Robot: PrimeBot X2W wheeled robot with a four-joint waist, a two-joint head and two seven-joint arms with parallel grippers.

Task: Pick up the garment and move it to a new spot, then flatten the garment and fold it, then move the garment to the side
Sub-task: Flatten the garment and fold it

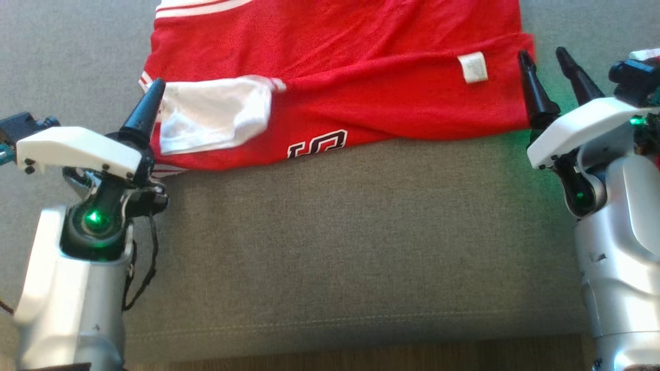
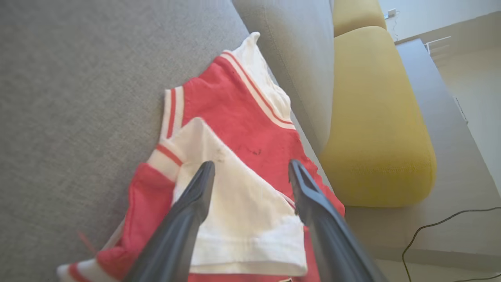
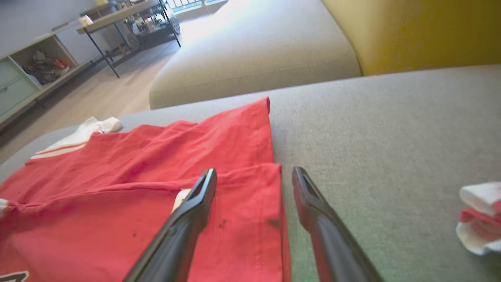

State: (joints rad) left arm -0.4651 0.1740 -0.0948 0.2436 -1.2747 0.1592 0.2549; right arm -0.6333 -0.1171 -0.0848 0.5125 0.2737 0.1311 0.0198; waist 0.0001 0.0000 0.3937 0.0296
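The garment (image 1: 361,77) is a red jersey with white striped trim, lying folded lengthwise across the far part of the grey sofa seat (image 1: 330,232). A white sleeve (image 1: 211,116) is turned over its left end, and a white label (image 1: 473,67) shows near its right end. My left gripper (image 2: 250,164) is open just above that white sleeve (image 2: 242,219), one dark finger (image 1: 147,105) at the garment's left edge. At the garment's right edge (image 3: 274,196) my right gripper (image 1: 541,52) is open, its fingers straddling the hem with nothing pinched between them.
A small red and white bundle of cloth (image 3: 479,219) lies on the seat to the right of my right gripper. A yellow cushion (image 2: 375,117) sits beyond the garment's far side. The seat's front edge (image 1: 330,330) meets wooden floor. A black cable (image 2: 430,231) lies on the floor.
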